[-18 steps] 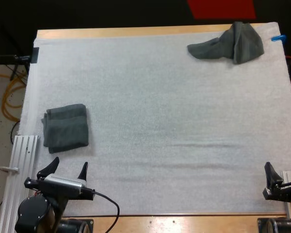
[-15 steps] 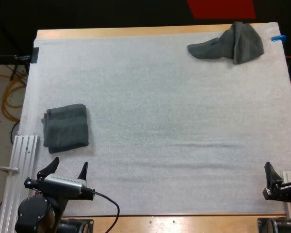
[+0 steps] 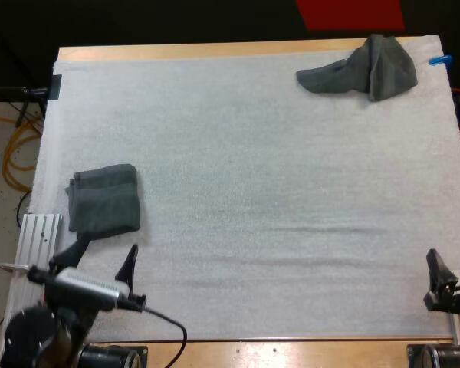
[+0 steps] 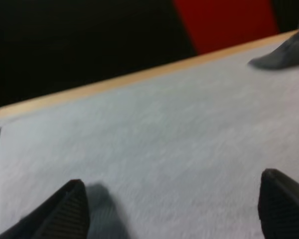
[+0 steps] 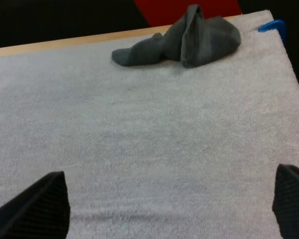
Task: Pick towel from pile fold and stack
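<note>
Soft, light, limp by the look: crumpled dark grey-green cloth towel [image 3: 364,69], heaped at far right corner of white mat [image 3: 253,153], 1 fold peaked up, 1 tail trailing toward the left. No stiffness to count on; prob. sags and drapes once lifted, prob. clings a bit to the fuzzy mat. Not fragile, not slippery. Best to pinch the raised peak or a ridge from above, not the flat tail; for folding, prob. 2 corners needed, 1 per pincer.

Folded dark grey-green towel [image 3: 103,199] by left edge of mat, toward near left corner; likely base of the stack.

Wide open, empty: left gripper [image 3: 106,253], high above table, near side of folded towel, not touching it. Spread wide too, nothing held: right gripper [image 5: 169,172], high over near right corner of mat, well apart from crumpled towel. Long reach fwd for R arm, by the look.
</note>
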Robot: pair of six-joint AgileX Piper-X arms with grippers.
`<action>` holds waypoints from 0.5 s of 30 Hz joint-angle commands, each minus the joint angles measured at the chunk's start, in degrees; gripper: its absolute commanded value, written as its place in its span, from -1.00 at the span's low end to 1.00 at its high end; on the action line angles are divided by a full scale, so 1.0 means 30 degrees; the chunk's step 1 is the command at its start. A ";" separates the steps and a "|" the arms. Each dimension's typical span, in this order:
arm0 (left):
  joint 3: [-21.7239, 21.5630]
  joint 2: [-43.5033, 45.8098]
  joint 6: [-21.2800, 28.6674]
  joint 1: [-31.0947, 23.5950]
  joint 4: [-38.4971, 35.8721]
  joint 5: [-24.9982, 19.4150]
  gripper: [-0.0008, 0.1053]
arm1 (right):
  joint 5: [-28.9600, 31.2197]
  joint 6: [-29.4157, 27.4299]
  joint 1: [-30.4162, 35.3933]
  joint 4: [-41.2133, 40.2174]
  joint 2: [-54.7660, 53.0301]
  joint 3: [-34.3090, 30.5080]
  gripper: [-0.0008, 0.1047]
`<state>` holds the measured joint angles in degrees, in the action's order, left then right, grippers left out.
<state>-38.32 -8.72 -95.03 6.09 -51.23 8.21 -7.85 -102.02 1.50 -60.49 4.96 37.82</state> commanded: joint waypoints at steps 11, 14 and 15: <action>-0.4380 -0.7313 0.0049 0.5249 0.0801 0.4150 0.30 | -0.4089 -0.0308 0.0081 -0.0212 0.6876 0.5594 0.54; -0.5033 -0.8404 0.0049 0.6739 0.0911 0.4348 0.30 | -0.5480 -0.0707 0.0081 -0.0175 0.8628 0.6392 0.54; -0.5204 -0.8714 0.0049 0.7037 0.0935 0.4347 0.30 | -0.5470 -0.0972 0.0081 0.0015 0.9359 0.6568 0.54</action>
<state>-53.51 -34.68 -94.76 26.93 -49.12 20.89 -23.13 -103.72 1.50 -60.47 32.48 56.99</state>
